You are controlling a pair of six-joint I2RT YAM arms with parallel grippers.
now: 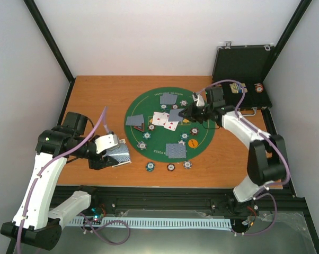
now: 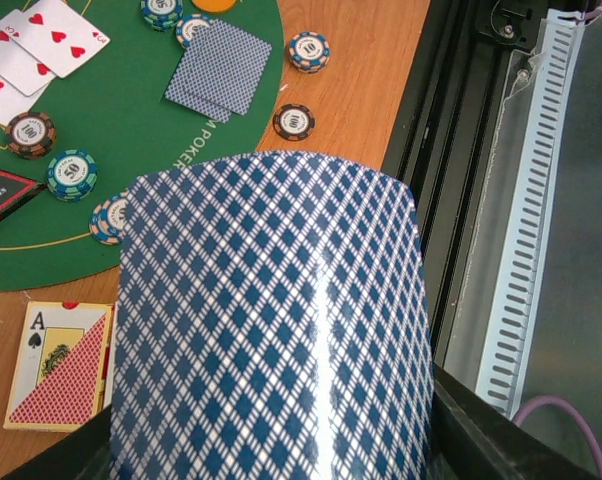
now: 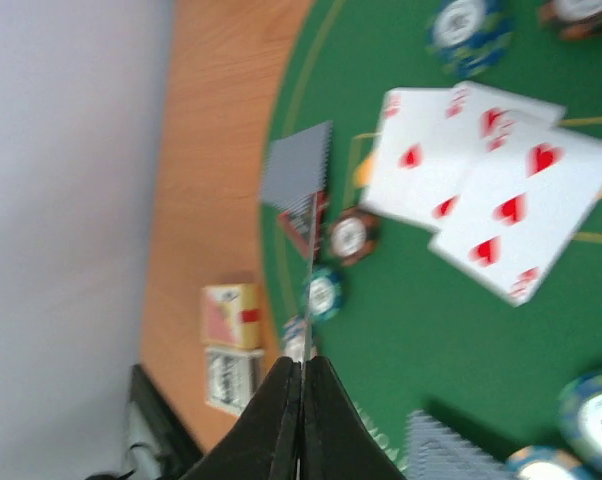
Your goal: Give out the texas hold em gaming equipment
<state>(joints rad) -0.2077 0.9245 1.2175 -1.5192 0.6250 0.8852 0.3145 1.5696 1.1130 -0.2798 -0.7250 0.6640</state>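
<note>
A round green poker mat point(image 1: 202, 132) lies mid-table with three face-up heart cards point(image 1: 162, 120), face-down card pairs point(image 1: 175, 151) and striped chips point(image 1: 171, 167) around its rim. An orange disc point(image 1: 192, 142) and the black-and-red triangle marker point(image 1: 139, 128) also rest on it. My right gripper point(image 1: 188, 114) hovers over the mat's middle, shut on a single blue-backed card point(image 3: 309, 250) seen edge-on. My left gripper point(image 1: 107, 154) is left of the mat, shut on the blue-backed deck point(image 2: 271, 320), which hides its fingers.
The black case point(image 1: 243, 66) stands open at the back right with chips inside. A card box point(image 2: 61, 365) lies on the wood left of the mat. The black frame rail point(image 2: 431, 150) runs along the table's near edge.
</note>
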